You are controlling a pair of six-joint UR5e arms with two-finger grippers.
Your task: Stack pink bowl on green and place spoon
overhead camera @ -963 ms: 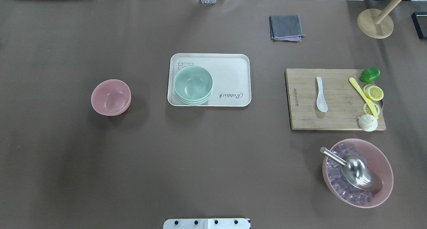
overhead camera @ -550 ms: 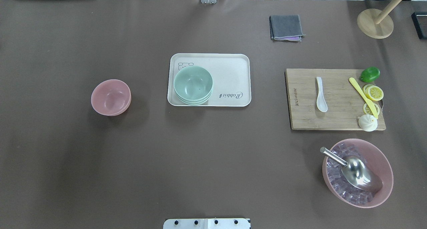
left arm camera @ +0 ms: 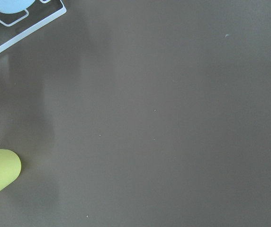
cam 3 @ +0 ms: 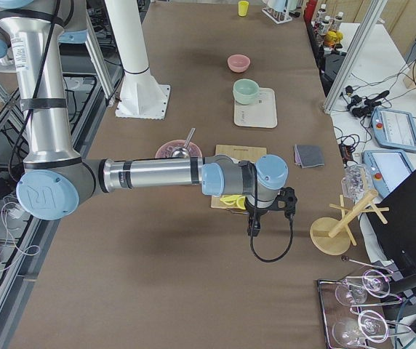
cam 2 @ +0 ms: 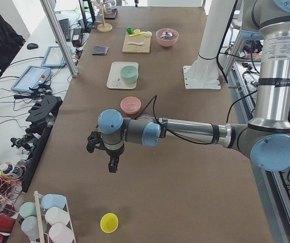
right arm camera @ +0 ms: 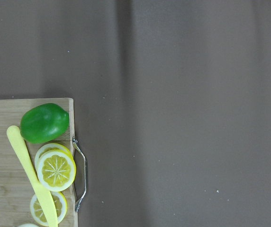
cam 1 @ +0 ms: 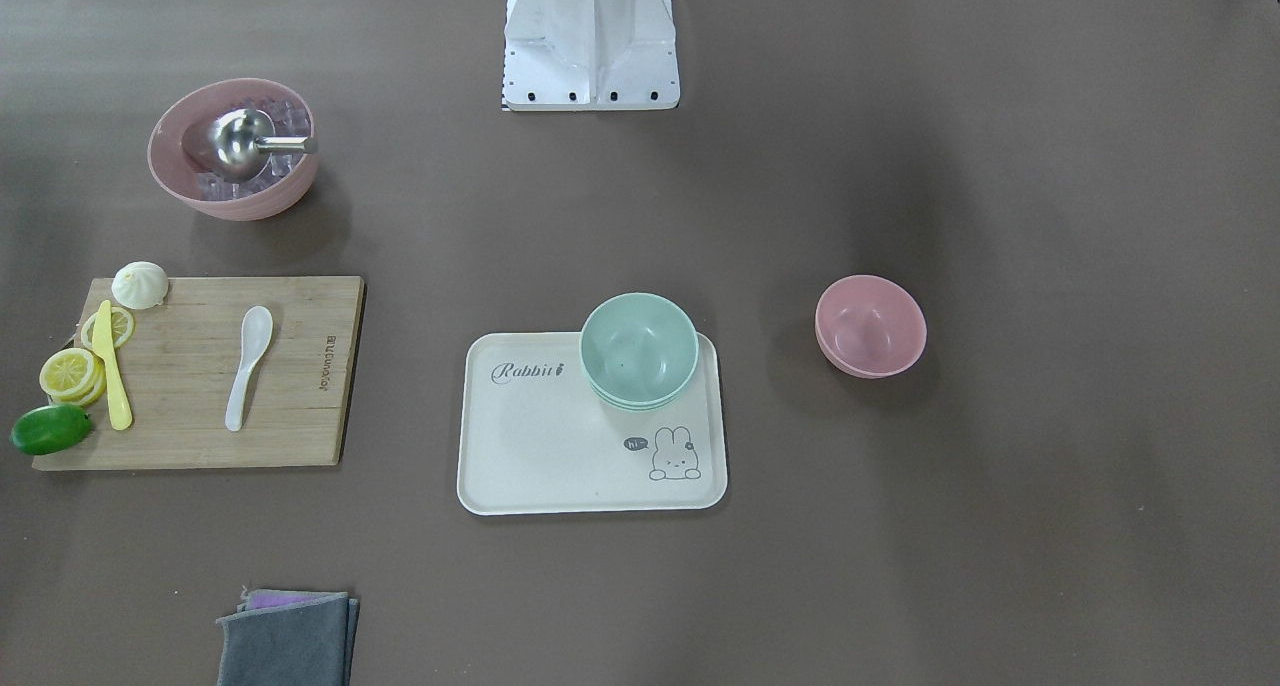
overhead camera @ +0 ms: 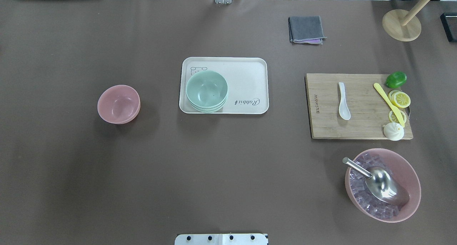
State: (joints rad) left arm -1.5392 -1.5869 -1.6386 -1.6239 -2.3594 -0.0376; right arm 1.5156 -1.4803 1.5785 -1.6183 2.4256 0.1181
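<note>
The small pink bowl (overhead camera: 118, 104) stands upright on the brown table, left of the cream tray (overhead camera: 246, 77); it also shows in the front view (cam 1: 870, 326). A stack of green bowls (overhead camera: 206, 90) sits on the tray's left part. The white spoon (overhead camera: 343, 101) lies on the wooden cutting board (overhead camera: 360, 127). My left gripper (cam 2: 112, 164) shows only in the exterior left view, well short of the pink bowl (cam 2: 130, 105). My right gripper (cam 3: 254, 229) shows only in the exterior right view, past the board's end. I cannot tell whether either is open or shut.
On the board lie a yellow knife (overhead camera: 388, 104), lemon slices, a lime (overhead camera: 396, 79) and a white bun. A large pink bowl (overhead camera: 410, 173) holds ice cubes and a metal scoop. A grey cloth (overhead camera: 306, 29) and wooden stand (overhead camera: 401, 25) are at the back. A yellow cup (cam 2: 109, 222) stands near the left gripper.
</note>
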